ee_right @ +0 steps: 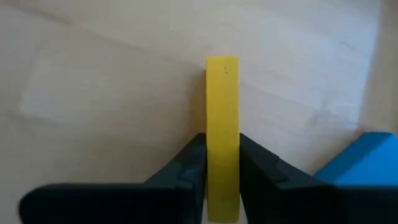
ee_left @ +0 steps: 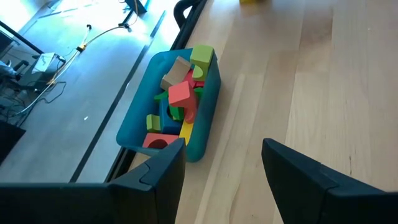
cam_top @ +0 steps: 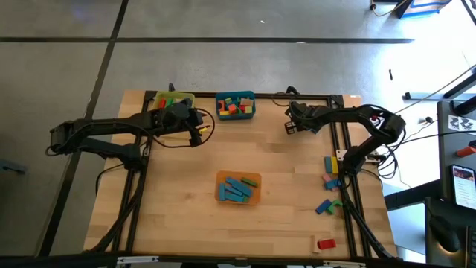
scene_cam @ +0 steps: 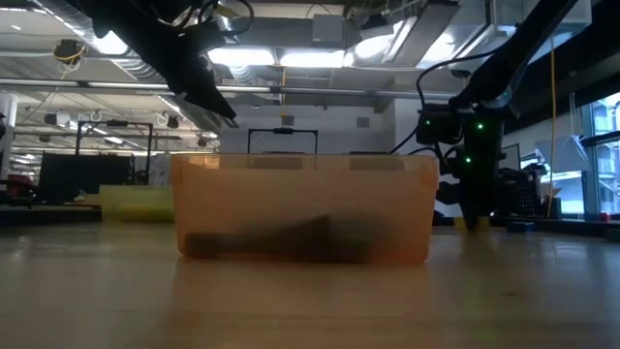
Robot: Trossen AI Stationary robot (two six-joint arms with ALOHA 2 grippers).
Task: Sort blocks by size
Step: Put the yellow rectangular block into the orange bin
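Blocks of painted wood are the items under sort; the one in hand is a long, slim yellow wooden block [ee_right: 222,106] with square ends, lying flat on the pale wooden table [cam_top: 282,186]. The right gripper [ee_right: 222,149] stands over its near end, one dark finger pressed against each long side, so the jaws are clamped on the yellow block. It lies right of the table's middle, toward the far edge.

A blue wooden block [ee_right: 367,162] lies just beside the gripped piece, apart from it. More loose blue blocks [cam_top: 326,206] lie nearer the front edge, and a red block [cam_top: 326,243] lies by the front corner.

Bare wood runs from the yellow block toward the table's middle, where the orange plastic bin [cam_top: 256,179] holds blue pieces.

The left gripper [ee_left: 224,168] hangs above the table with its fingers partly open and holding nothing, facing the teal plastic bin [ee_left: 205,124] of mixed blocks at the far edge.
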